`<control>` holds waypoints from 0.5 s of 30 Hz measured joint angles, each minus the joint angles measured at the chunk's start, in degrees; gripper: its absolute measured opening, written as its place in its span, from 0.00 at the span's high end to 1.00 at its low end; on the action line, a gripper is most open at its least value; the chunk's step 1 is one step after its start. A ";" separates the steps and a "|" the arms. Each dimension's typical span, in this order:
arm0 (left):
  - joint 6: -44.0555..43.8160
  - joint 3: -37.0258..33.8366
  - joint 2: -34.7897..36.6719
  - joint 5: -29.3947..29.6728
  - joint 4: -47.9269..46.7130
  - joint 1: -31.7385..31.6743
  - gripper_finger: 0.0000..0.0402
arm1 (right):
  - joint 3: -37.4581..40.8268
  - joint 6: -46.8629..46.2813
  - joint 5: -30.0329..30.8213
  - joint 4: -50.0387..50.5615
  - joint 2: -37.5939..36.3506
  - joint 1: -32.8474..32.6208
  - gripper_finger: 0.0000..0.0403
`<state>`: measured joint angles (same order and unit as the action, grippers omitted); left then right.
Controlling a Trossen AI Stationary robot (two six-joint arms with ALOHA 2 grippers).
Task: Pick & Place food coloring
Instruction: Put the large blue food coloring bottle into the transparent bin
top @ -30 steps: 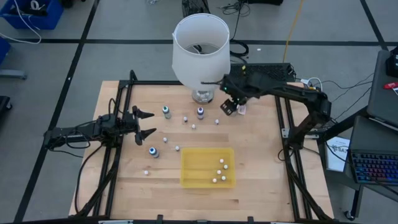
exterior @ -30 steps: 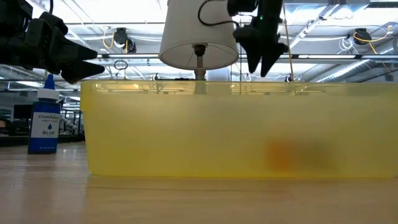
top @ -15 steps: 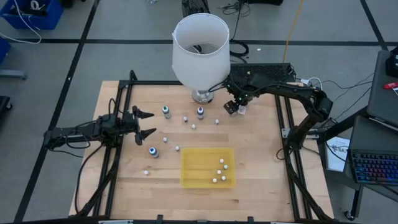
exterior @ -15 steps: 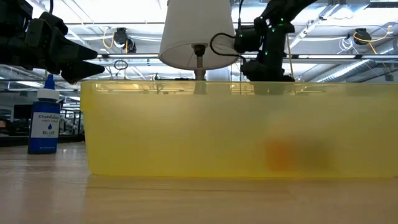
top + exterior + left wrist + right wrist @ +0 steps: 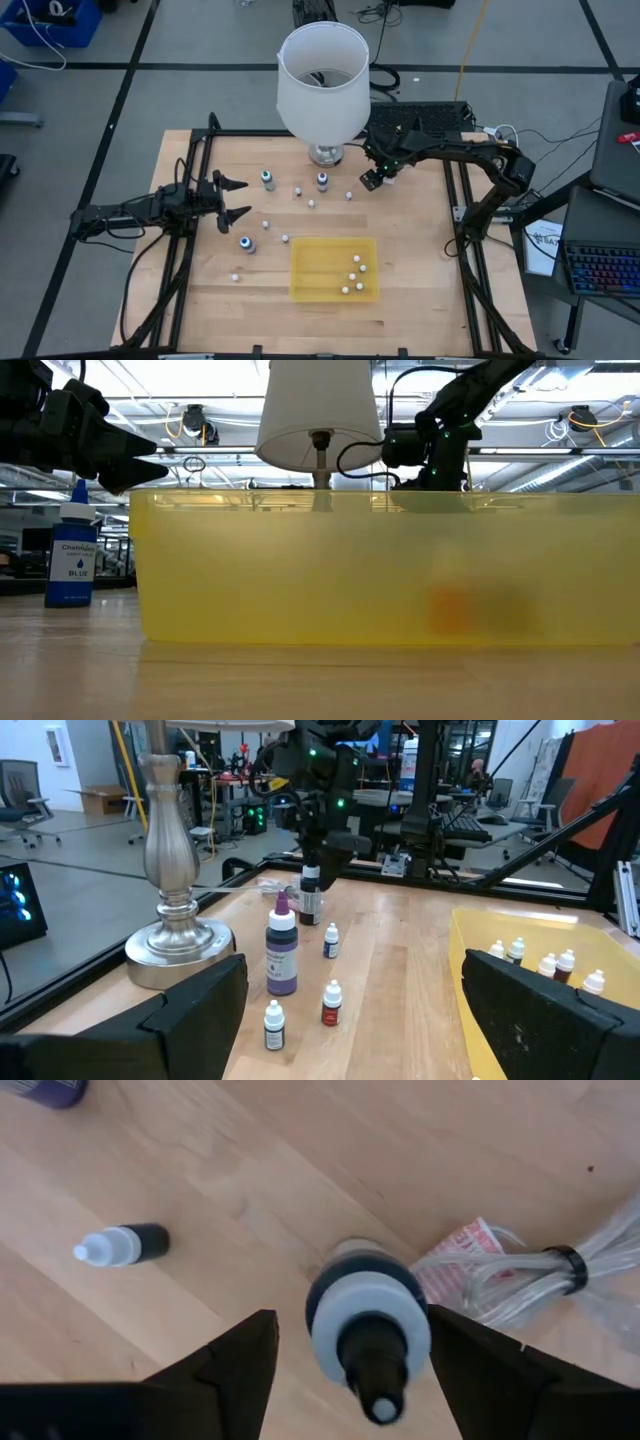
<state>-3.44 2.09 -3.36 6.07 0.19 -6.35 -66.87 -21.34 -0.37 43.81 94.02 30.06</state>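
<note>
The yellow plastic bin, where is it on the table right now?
In the high view the yellow plastic bin sits on the wooden table near its front edge, slightly right of centre, with several small white-capped bottles inside at its right end.

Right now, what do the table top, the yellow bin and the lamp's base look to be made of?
Table top: pale wood, matte, with visible grain and plank seams.
Yellow bin: probably plastic, translucent; in the low view light and a dim orange shape show through its wall.
Lamp base: seemingly metal, a brushed silvery finish with soft highlights on its turned stem.
</note>
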 joint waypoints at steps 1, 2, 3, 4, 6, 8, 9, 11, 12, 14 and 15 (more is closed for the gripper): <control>0.00 0.00 0.00 0.00 0.00 0.01 0.09 | 0.08 0.00 -0.01 -0.19 0.00 0.00 0.42; 0.00 0.00 0.00 0.00 0.02 0.01 0.09 | 0.13 0.00 0.01 -0.25 0.00 -0.02 0.43; 0.00 0.00 -0.01 0.00 0.01 0.02 0.09 | 0.16 0.00 0.04 -0.32 0.00 -0.02 0.43; 0.00 0.00 0.00 0.00 0.00 0.01 0.09 | 0.20 0.00 0.08 -0.57 0.00 -0.02 0.44; 0.00 0.00 0.00 0.00 0.01 0.00 0.09 | 0.20 0.00 0.09 -1.52 0.00 -0.02 0.46; 0.00 0.00 0.00 0.00 0.02 0.00 0.09 | 0.20 0.00 0.14 -2.18 0.00 -0.01 0.48; 0.00 0.00 -0.02 0.00 0.00 0.02 0.09 | 0.20 0.00 0.16 -2.39 0.00 -0.02 0.49; 0.00 0.00 -0.01 0.01 0.02 0.01 0.09 | 0.20 0.00 0.24 -2.60 0.00 -0.02 0.52; 0.00 0.00 -0.01 0.00 0.00 0.01 0.09 | 0.20 0.00 0.26 -2.52 0.00 -0.02 0.55; 0.00 0.00 0.00 0.00 0.02 0.02 0.09 | 0.20 0.00 0.57 -2.34 0.00 -0.02 0.60; 0.00 0.00 -0.02 0.00 0.02 0.02 0.09 | 0.20 0.00 1.05 -2.26 0.00 -0.02 0.63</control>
<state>-3.44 2.09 -3.38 6.07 0.21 -6.33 -66.67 -21.34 0.68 41.55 94.02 30.04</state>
